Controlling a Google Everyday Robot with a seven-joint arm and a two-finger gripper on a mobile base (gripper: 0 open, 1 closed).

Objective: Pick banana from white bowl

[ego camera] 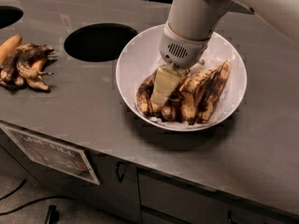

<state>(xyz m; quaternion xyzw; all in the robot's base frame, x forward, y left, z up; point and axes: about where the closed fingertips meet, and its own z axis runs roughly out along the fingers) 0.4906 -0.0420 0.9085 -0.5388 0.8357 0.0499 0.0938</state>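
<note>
A matte grey metal bench [93,120] fills most of the view, with cupboard fronts below its near edge. The robot's thick pale grey arm [196,13] comes down from the upper right, over the large round white bowl [140,55], which sits on the bench right of centre. A round dark opening [99,42] is cut into the bench just left of the bowl.

In the near half of the bowl lies a pile of yellower bananas with black blotches [205,90]. At its left edge is the strongly curved, almost wholly brown-black banana [143,97], curling along the bowl's wall. The cream-coloured pincer [160,97] reaches down into the pile. Its tip is just beside the dark banana's right flank, between it and the blotched ones. Whether the pincer is clenched or released cannot be told.

Well apart, at the bench's left edge, lies a separate bunch of dark bananas [25,66] with an orange one [9,48]. A tilted printed label [49,153] hangs on the cupboard front below.
</note>
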